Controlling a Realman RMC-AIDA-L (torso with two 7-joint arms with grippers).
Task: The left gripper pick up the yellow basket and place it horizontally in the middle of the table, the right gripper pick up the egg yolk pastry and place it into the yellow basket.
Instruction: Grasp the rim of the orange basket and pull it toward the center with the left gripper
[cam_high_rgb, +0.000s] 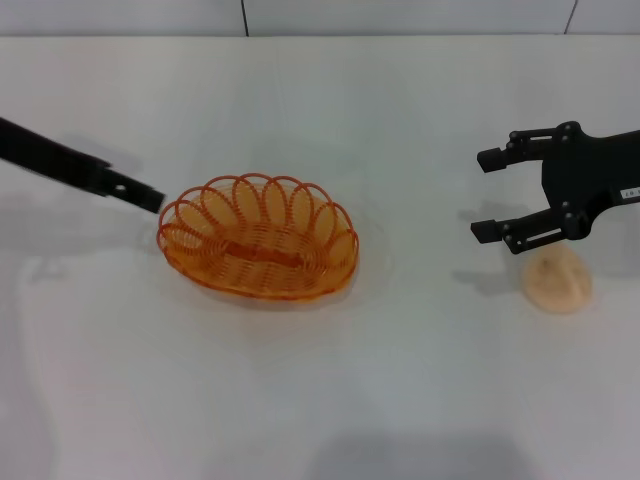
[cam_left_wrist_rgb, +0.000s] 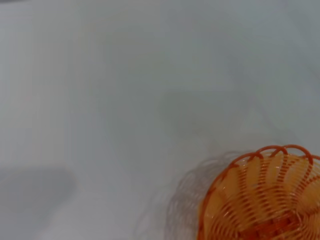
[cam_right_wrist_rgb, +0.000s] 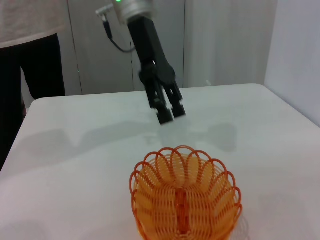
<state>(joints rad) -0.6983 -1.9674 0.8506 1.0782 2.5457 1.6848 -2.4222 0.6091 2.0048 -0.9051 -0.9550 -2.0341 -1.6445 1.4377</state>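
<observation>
The yellow basket (cam_high_rgb: 258, 240) lies lengthwise across the middle of the white table (cam_high_rgb: 320, 400), empty. It also shows in the left wrist view (cam_left_wrist_rgb: 265, 200) and the right wrist view (cam_right_wrist_rgb: 184, 200). My left gripper (cam_high_rgb: 150, 198) hovers just off the basket's left end, apart from it, open and empty; the right wrist view shows it (cam_right_wrist_rgb: 171, 114) above the table beyond the basket. My right gripper (cam_high_rgb: 482, 195) is open and empty at the right, raised just over the far-left side of the egg yolk pastry (cam_high_rgb: 560, 282), which rests on the table.
A person in dark clothes (cam_right_wrist_rgb: 30, 60) stands past the table's far left corner. A wall (cam_high_rgb: 400, 15) runs behind the table's back edge. Bare tabletop lies between basket and pastry.
</observation>
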